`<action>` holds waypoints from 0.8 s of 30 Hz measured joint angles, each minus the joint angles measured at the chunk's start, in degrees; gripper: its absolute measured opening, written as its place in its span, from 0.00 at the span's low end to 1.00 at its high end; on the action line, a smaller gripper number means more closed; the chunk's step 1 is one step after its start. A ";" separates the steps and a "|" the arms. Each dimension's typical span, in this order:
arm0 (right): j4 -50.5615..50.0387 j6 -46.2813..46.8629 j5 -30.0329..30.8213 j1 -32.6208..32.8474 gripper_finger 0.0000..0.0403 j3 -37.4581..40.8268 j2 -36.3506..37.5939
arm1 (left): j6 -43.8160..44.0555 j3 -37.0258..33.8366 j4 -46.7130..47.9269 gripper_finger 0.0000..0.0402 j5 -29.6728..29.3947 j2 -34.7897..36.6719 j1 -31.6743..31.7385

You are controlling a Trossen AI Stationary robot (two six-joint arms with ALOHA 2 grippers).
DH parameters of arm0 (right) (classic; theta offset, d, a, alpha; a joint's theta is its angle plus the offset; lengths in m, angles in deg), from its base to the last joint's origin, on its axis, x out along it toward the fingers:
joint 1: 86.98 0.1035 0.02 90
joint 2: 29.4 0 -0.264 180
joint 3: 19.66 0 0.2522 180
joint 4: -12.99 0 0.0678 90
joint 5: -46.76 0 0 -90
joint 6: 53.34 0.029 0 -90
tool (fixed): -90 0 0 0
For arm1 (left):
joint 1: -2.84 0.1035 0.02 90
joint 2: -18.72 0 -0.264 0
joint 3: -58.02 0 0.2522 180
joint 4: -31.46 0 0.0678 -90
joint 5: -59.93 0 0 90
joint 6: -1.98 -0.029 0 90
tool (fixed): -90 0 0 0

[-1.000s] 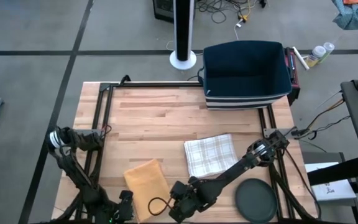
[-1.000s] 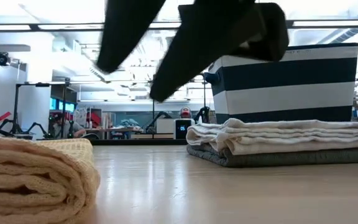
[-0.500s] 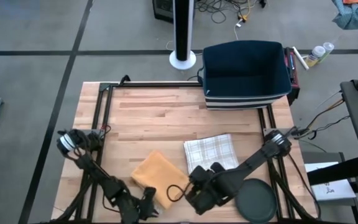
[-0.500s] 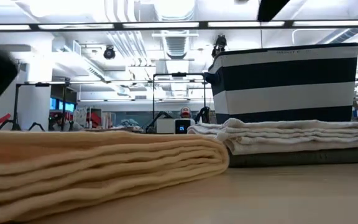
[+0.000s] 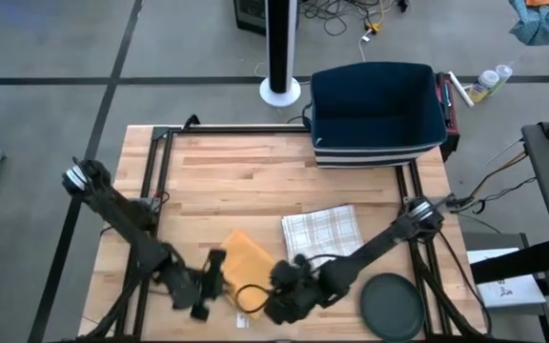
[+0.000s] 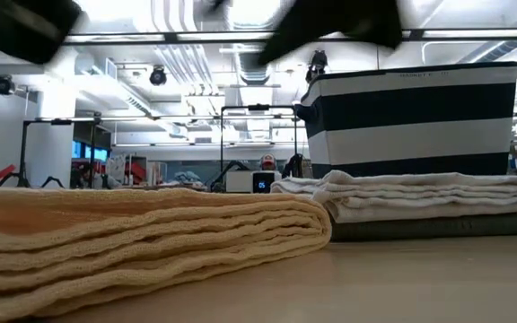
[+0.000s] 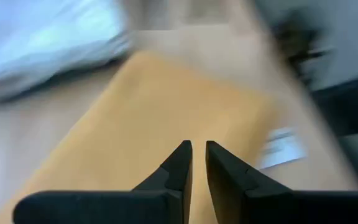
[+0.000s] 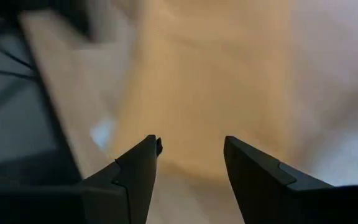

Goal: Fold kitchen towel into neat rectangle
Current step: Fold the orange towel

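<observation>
Left claw point(image 5: 219, 274): nearly pressed together, empty, at the towel's left edge.
Right claw point(image 5: 273, 303): spread, empty, above the towel's near-right edge.
Yellow towel point(image 5: 247, 265): folded, near-centre worktop point(image 5: 227, 176).

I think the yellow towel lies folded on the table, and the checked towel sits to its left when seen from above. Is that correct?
Not quite. In the high view the checked towel lies to the right of the folded yellow towel, not to its left. The rest is correct: the yellow towel is folded on the table.
</observation>
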 joint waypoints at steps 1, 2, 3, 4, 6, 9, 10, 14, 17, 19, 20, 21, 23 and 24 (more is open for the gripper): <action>5.57 -2.32 -0.09 -0.09 0.45 0.77 -1.13 | 1.02 -2.37 -0.33 0.09 -0.79 1.14 1.36; 11.04 -4.69 -0.15 -0.10 0.45 1.37 -2.57 | 2.40 -4.65 -1.75 0.09 -2.14 1.75 2.49; 16.39 -7.05 -0.19 -0.19 0.45 1.67 -3.94 | 4.16 -6.98 -3.51 0.09 -4.17 2.17 3.44; 20.56 -9.58 -0.23 -0.26 0.45 1.74 -5.35 | 5.70 -9.53 -4.78 0.09 -5.82 2.57 4.01; 25.42 -12.86 -0.24 -0.26 0.45 1.50 -8.17 | 7.94 -13.90 -8.07 0.09 -6.85 2.38 4.93; 23.28 -13.54 -0.34 -0.41 0.43 -0.69 -11.76 | 12.52 -18.38 -11.72 0.09 -6.14 1.92 4.79; 22.07 -13.62 -0.56 -0.41 0.43 -1.24 -12.44 | 14.45 -19.19 -11.79 0.09 -5.39 1.78 4.65; 19.11 -13.61 -4.83 -0.74 0.39 -2.79 -14.17 | 20.40 -21.25 -11.49 0.09 -2.21 1.67 2.23; 15.41 -13.48 -6.36 -0.92 0.37 -2.70 -14.34 | 26.61 -21.24 -10.32 0.09 -1.44 1.70 -1.27; 11.25 -13.61 -6.25 -0.93 0.35 -2.68 -14.33 | 30.48 -20.89 -9.61 0.09 -1.73 1.70 -4.05; 10.04 -13.66 -6.13 -1.02 0.34 -2.68 -14.32 | 32.40 -20.54 -9.60 0.09 -1.61 1.59 -5.70; 8.60 -13.66 -6.24 -1.08 0.34 -2.68 -14.22 | 34.10 -20.16 -9.54 0.09 -1.60 1.57 -7.49; 7.27 -14.50 -6.03 -1.24 0.33 -2.68 -14.13 | 36.98 -18.81 -9.34 0.09 -2.44 1.21 -10.95; 7.13 -15.53 -6.11 -1.32 0.32 -2.68 -14.10 | 37.86 -17.77 -9.31 0.09 -3.23 0.73 -12.56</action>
